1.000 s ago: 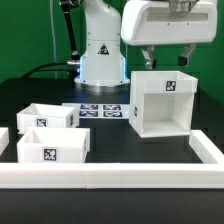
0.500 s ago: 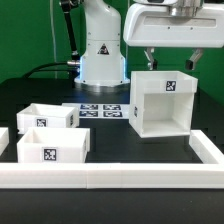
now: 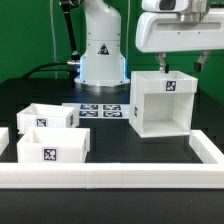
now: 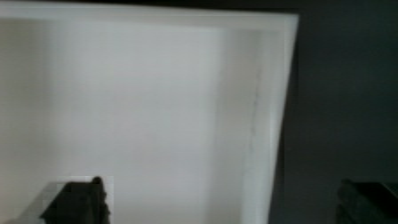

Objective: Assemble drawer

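We see the pincer [image 3: 182, 63], fingers spread apart, hovering above the white drawer shell [image 3: 160, 105]; two trays [image 3: 52, 148] rest on the tabletop [image 3: 112, 142].

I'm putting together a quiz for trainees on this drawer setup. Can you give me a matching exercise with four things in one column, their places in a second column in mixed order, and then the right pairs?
Column one:
1. drawer shell
2. front tray
3. marker board
4. gripper

Column two:
A. lying flat on the table before the robot base
B. above the drawer shell, jaws open
C. on the exterior view's right, open side toward the camera
D. on the exterior view's left, just behind the border wall

Pairs: 1-C, 2-D, 3-A, 4-B.
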Motion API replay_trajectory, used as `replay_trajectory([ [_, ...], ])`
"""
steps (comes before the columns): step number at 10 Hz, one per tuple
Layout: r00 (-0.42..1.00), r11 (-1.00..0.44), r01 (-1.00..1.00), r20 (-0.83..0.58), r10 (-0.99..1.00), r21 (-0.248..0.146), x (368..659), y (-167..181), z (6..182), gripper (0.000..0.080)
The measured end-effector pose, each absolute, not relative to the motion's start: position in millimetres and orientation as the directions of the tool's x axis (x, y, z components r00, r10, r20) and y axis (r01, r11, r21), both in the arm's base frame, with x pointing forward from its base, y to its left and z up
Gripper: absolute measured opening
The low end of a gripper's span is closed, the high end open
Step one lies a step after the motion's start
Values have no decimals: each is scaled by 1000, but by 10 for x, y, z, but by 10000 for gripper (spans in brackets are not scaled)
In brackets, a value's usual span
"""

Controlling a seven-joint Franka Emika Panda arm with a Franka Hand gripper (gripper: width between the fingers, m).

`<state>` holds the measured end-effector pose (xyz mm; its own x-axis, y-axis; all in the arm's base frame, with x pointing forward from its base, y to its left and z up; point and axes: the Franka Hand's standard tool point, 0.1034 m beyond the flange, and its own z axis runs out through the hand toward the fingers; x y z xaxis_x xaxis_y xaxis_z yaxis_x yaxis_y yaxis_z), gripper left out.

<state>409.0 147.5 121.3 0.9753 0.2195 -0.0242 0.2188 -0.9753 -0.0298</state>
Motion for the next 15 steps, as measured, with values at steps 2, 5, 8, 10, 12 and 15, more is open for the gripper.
replay_trajectory([
  [2,975,-976,217,-35,218,-33,4053,1482,1113,650],
  [5,976,-977,211,-50,213,-42,4034,1441,986,650],
  [8,978,-980,198,-55,200,-39,4049,1372,995,398],
  [10,979,-980,194,-55,195,-38,4063,1306,990,213],
  [12,985,-986,162,-57,164,-36,4100,1162,984,77],
  [15,985,-987,159,-57,161,-36,4101,1161,983,36],
])
